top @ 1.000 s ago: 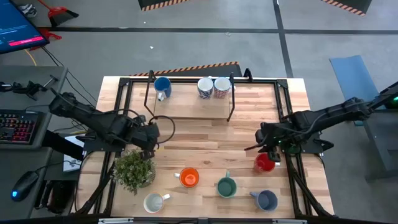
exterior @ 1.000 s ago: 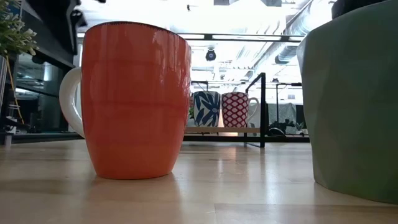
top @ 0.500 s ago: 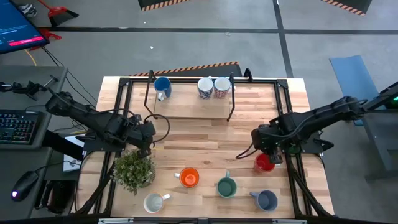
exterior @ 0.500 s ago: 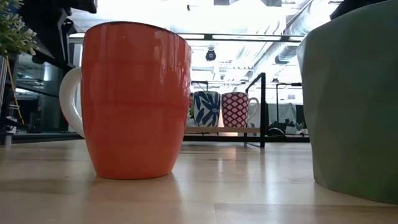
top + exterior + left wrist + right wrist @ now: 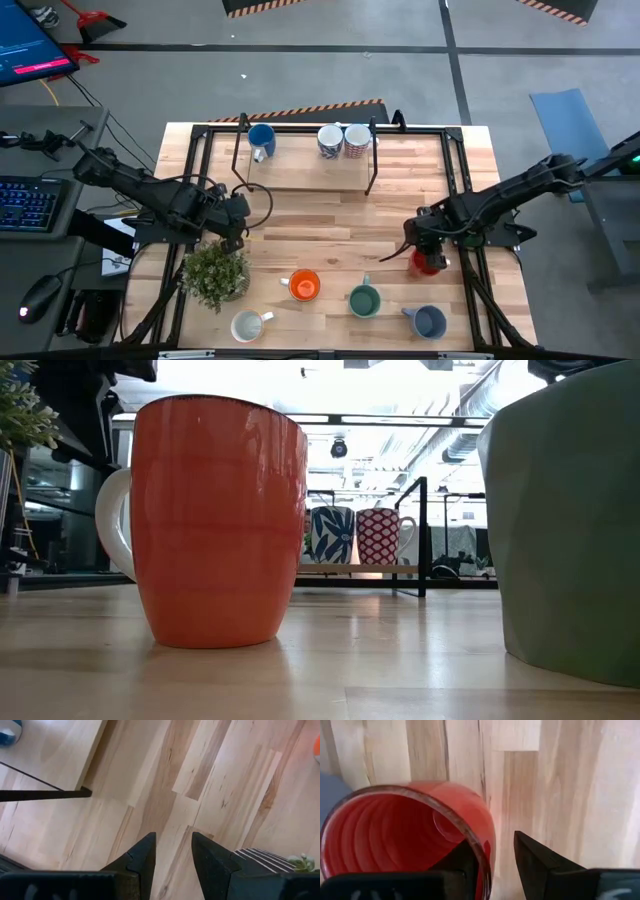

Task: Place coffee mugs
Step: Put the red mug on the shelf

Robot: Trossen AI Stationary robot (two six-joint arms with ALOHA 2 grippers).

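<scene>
In the low view the green mug (image 5: 575, 520) is cut by the right edge, so I see only a part of its wall, and the plant (image 5: 22, 410) shows only some leaves at the left edge. In my right wrist view one finger (image 5: 465, 862) stands behind the wall of the red mug (image 5: 410, 830), partly hidden, and the mug's lower part is covered. From above, my right gripper (image 5: 420, 252) covers part of this mug.

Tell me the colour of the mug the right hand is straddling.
Red: the mug is glossy red inside and out, clearest in the right wrist view.
</scene>
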